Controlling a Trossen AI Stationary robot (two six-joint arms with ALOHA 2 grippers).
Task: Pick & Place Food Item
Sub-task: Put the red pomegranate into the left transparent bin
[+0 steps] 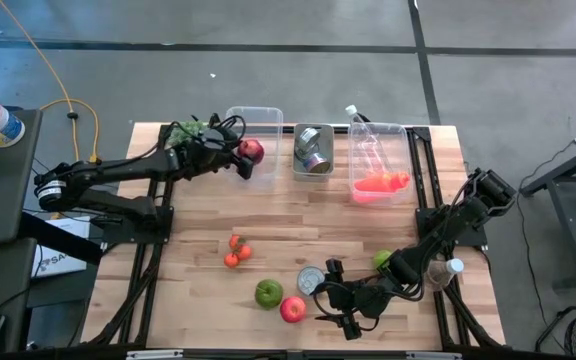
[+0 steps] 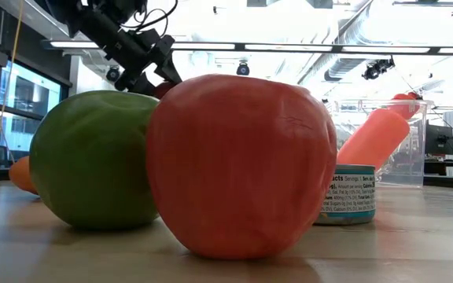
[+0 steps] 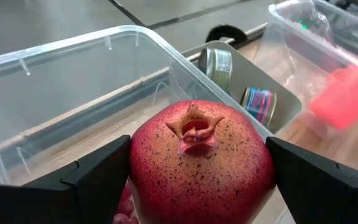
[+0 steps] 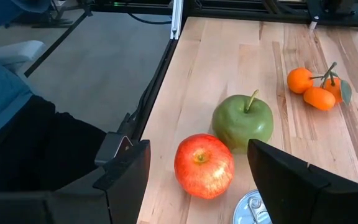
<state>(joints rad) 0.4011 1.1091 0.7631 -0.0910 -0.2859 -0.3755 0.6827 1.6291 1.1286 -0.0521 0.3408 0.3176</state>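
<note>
Two pincers were at work on your table (image 1: 198, 290). You had the left pincer (image 1: 246, 152) up at about 11 o'clock on the table. Its two fingers (image 3: 95, 180) stood very wide, and they pressed on both sides of the pomegranate (image 3: 201, 168). So the pomegranate was in its grip. You held it just over the near edge of the clear tub (image 1: 255, 110), with its little crown pointing up.

Next to that tub, at 12 o'clock, sat a grey tub (image 1: 314, 178) with cans in it. At 1 o'clock sat one more clear tub (image 1: 378, 125) with an orange bottle (image 1: 380, 183) inside.

You had the right pincer (image 1: 326, 300) up at about 5 o'clock. Its fingers stood open and had nothing between them. It pointed at the red apple (image 1: 293, 309), which lay at 6 o'clock. The green apple (image 1: 268, 293) sat touching the red one. A small can (image 1: 311, 280) stood just beside the red apple. Some small oranges (image 1: 237, 250) lay near the middle of the table, toward 7 o'clock.
</note>
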